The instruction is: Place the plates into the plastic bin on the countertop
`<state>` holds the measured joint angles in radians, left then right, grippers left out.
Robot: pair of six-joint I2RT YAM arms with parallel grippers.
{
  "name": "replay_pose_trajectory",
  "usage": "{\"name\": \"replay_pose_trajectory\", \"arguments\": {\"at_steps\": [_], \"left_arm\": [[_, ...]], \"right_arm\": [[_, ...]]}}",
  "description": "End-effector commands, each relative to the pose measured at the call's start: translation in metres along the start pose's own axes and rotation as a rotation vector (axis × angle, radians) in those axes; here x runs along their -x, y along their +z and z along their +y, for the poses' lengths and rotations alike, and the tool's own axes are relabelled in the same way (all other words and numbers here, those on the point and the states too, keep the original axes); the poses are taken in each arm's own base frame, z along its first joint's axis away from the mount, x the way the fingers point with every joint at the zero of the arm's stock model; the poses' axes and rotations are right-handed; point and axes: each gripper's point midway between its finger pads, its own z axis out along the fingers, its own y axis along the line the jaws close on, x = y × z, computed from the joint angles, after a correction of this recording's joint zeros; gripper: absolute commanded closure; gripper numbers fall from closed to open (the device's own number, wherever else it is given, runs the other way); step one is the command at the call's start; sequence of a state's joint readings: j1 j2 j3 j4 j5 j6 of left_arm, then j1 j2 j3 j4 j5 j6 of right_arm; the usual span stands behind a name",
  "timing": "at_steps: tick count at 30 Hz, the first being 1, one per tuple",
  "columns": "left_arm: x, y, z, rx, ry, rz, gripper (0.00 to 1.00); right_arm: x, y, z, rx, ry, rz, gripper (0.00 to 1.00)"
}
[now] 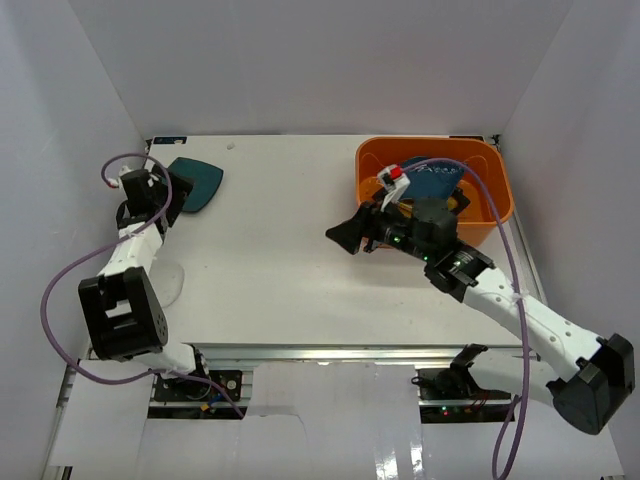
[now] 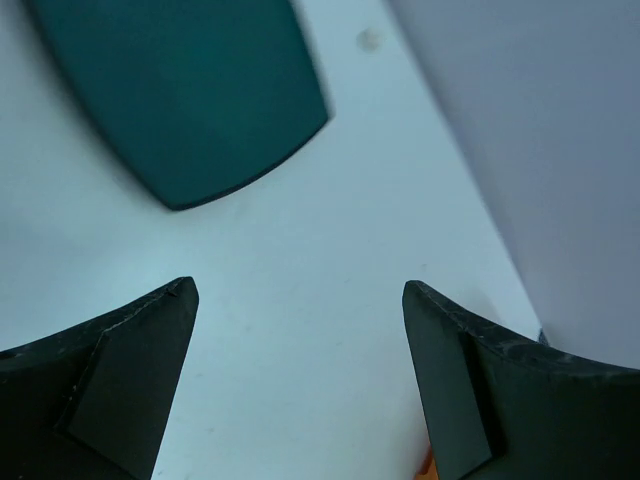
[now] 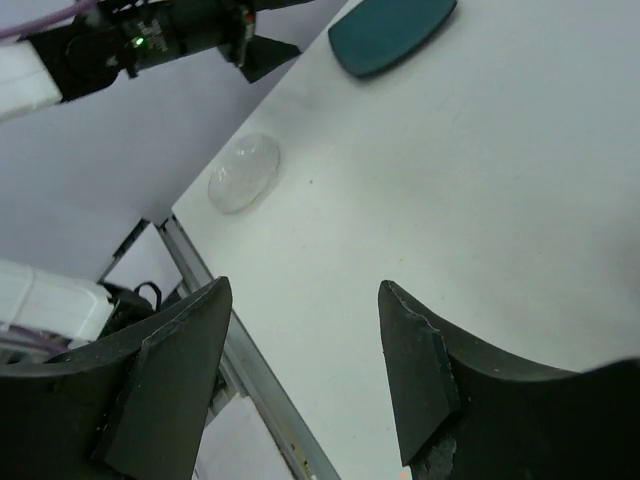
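jaws of the left gripper (image 2: 298, 290) stand wide apart with nothing between them, over bare countertop (image 1: 300, 290) near the far left corner. the teal plate (image 2: 190, 90) lies flat just ahead of that gripper, and the wrist view shows a gap between the two. jaws of the right gripper (image 3: 303, 288) are apart too, and empty. it hangs over the middle of the countertop, pointing left, just beside the near left corner of the bin (image 1: 497, 185). the bin sits at the far right corner with a blue plate (image 1: 437, 181) inside. a clear plate (image 3: 245, 172) lies near the countertop's left edge, well apart from the bin.
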<state>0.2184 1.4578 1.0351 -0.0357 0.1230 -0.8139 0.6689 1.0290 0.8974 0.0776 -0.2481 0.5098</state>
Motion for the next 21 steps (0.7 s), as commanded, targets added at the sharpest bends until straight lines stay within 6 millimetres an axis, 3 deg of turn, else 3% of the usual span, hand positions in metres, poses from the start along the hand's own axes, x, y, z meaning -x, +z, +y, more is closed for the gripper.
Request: {"name": "replay_pose_trajectory", "arguments": {"at_steps": [1, 2, 5, 9, 11, 17, 21], "left_arm": [[-0.003, 0.004, 0.020, 0.008, -0.081, 0.034, 0.07], [-0.002, 0.007, 0.034, 0.032, -0.097, 0.038, 0.07], [-0.005, 0.023, 0.060, 0.063, -0.139, 0.060, 0.07], [-0.031, 0.033, 0.082, 0.073, -0.211, 0.123, 0.07], [-0.040, 0.041, 0.089, 0.073, -0.255, 0.129, 0.07], [-0.058, 0.068, 0.103, 0.085, -0.344, 0.173, 0.12], [-0.056, 0.085, 0.100, 0.086, -0.330, 0.154, 0.17]], "right_arm": [[-0.003, 0.025, 0.015, -0.001, -0.080, -0.032, 0.33], [-0.017, 0.033, 0.030, 0.034, -0.087, 0.002, 0.33], [-0.058, 0.059, 0.039, 0.052, -0.099, 0.095, 0.34], [-0.100, 0.085, 0.042, 0.063, -0.098, 0.190, 0.34], [-0.112, 0.091, 0.045, 0.081, -0.098, 0.211, 0.34], [-0.117, 0.096, 0.042, 0.068, -0.113, 0.219, 0.34], [-0.122, 0.097, 0.038, 0.062, -0.114, 0.227, 0.34]]}}
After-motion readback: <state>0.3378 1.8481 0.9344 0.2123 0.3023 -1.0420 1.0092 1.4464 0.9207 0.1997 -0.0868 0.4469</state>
